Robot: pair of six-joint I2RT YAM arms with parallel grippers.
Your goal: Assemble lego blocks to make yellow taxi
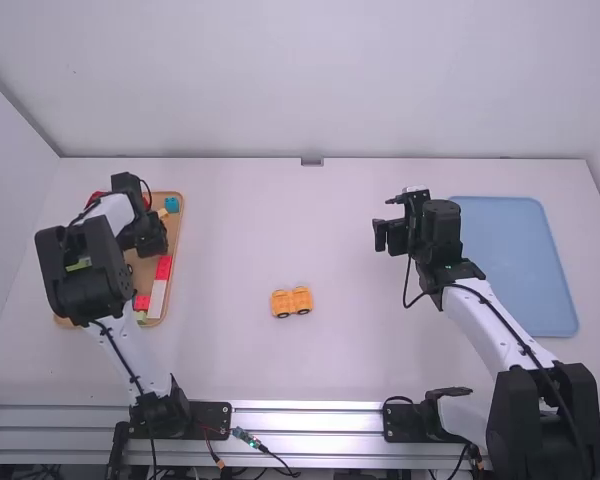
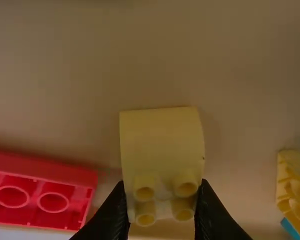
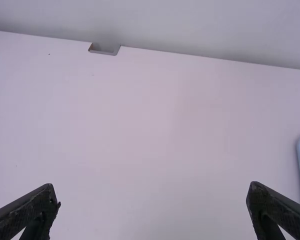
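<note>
At tray, my L gripper grips yellow block by sides, prob. keeping studs free for wheeled base R of tray; R gripper spread wide.

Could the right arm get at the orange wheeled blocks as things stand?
Probably yes: the right gripper is open, nothing stands between it and the orange wheeled blocks, and the left arm is over the tray.
</note>
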